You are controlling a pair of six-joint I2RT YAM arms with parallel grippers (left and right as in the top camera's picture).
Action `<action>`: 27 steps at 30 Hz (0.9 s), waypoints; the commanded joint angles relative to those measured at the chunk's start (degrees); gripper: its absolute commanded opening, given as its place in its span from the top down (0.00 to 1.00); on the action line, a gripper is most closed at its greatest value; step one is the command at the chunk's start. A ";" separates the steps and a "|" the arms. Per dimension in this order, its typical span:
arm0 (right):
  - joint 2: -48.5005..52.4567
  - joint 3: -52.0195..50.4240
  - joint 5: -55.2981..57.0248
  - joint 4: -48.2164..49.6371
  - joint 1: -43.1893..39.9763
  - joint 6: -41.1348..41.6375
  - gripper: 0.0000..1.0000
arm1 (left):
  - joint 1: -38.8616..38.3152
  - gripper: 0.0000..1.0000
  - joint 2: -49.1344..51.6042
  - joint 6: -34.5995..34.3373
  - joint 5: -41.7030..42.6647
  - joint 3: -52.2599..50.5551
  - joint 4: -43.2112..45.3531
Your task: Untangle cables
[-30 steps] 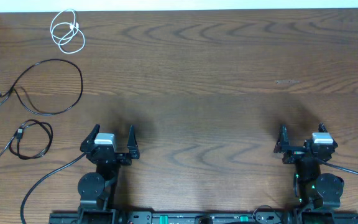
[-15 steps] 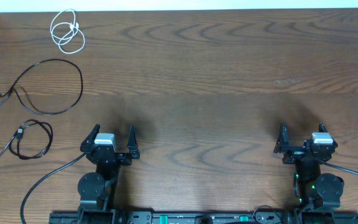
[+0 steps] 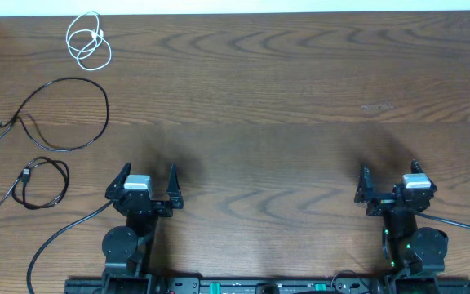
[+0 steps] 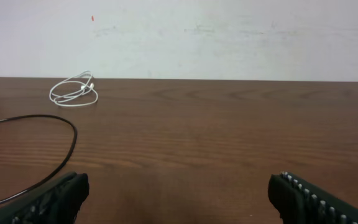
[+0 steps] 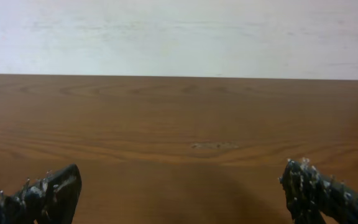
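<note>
- A dark brown wood-grain table [image 3: 284,98] fills the overhead view, and a plain, pale wall [image 4: 229,31] runs along its far edge.
- All three cords lie apart on the left side of the table, none crossing another.
- The smaller black cable [image 3: 28,173] lies nearest the left edge in a small closed loop. One tail runs off the left border of the view.
- Beyond it, the larger black cable [image 3: 107,110] lies in a wide open loop, with a small plug toward the left. Part of its curve shows low on the left of the left wrist view [image 4: 73,134].
- The white cable [image 3: 88,41] sits in the far left corner near the wall, coiled in a few overlapping rings [image 4: 73,93].
- The left gripper [image 3: 148,171] hovers near the front edge, to the right of the cords and touching none. Its jaws are spread wide with nothing between them [image 4: 179,205].
- A thick black lead [image 3: 55,237] curves from the left arm's wrist toward the front.
- A faint pale scuff [image 3: 375,107] marks the wood right of centre, and it also shows in the right wrist view [image 5: 213,145].
- The right gripper [image 3: 388,175] is at the front right, well apart from every cord. Its jaws also stand wide apart over bare wood [image 5: 179,193].
</note>
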 commanded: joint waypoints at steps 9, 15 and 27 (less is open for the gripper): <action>-0.37 -0.09 0.09 -0.28 -1.88 -0.46 0.01 | -0.13 0.02 -0.35 0.79 0.35 -0.90 -2.12; -0.37 -0.09 0.09 -0.28 -2.86 -0.46 0.01 | -0.13 0.02 -0.35 0.79 0.35 -0.90 -2.12; -0.37 -0.09 0.09 -0.28 -2.91 -0.46 0.01 | -0.13 0.02 -0.35 0.79 0.35 -0.90 -2.12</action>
